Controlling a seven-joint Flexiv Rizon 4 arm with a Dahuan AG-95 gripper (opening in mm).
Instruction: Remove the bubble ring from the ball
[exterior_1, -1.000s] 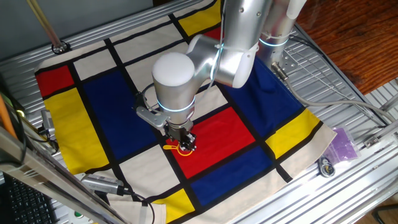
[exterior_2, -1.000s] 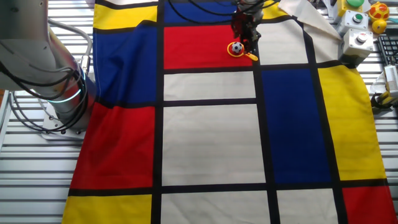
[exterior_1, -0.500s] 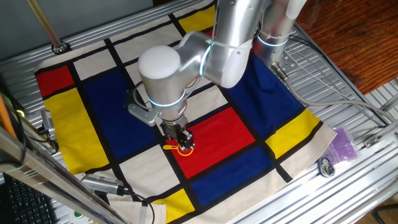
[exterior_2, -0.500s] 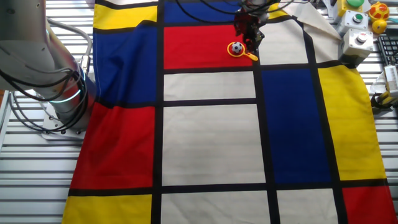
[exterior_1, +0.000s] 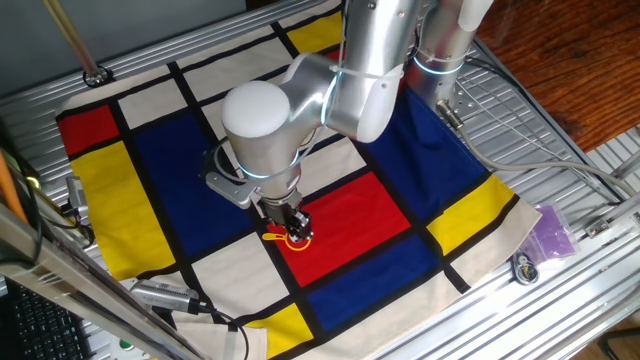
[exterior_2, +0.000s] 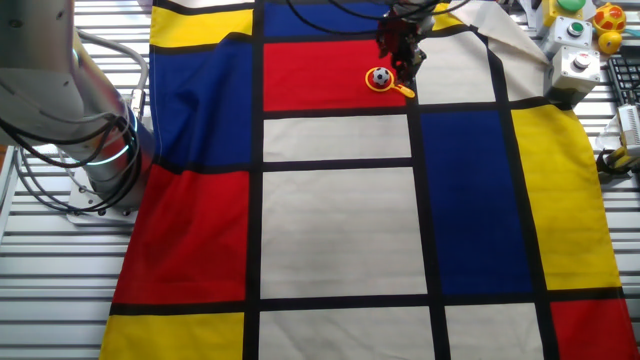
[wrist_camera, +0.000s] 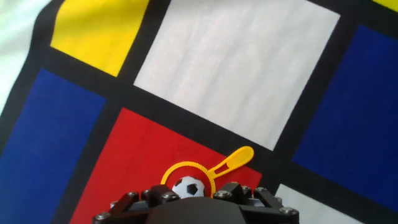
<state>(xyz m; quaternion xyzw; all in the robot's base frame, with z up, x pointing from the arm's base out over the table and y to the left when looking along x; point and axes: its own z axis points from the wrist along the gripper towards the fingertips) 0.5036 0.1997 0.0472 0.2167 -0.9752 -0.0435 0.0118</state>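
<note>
The bubble ring (wrist_camera: 175, 168) is a thin yellow-orange hoop lying flat on the red square of the cloth. Its short handle (wrist_camera: 234, 159) points up and right. The ball (wrist_camera: 190, 186), white with black patches, sits inside the hoop. Both also show in the other fixed view, ring (exterior_2: 370, 87) around ball (exterior_2: 379, 77). My gripper (wrist_camera: 191, 198) hovers close over the near side of the ring, its black jaws parted on either side of the ball and holding nothing. In one fixed view the gripper (exterior_1: 294, 222) stands just above the ring (exterior_1: 297, 240); the ball is hidden there.
The checked cloth (exterior_2: 340, 220) of red, blue, yellow and white squares covers the table. A button box (exterior_2: 578, 62) and small toys stand at the far right edge. A purple pouch (exterior_1: 551, 232) and cables lie off the cloth.
The arm has swung a little, but the gripper has hardly moved. Ring and ball have not moved.
</note>
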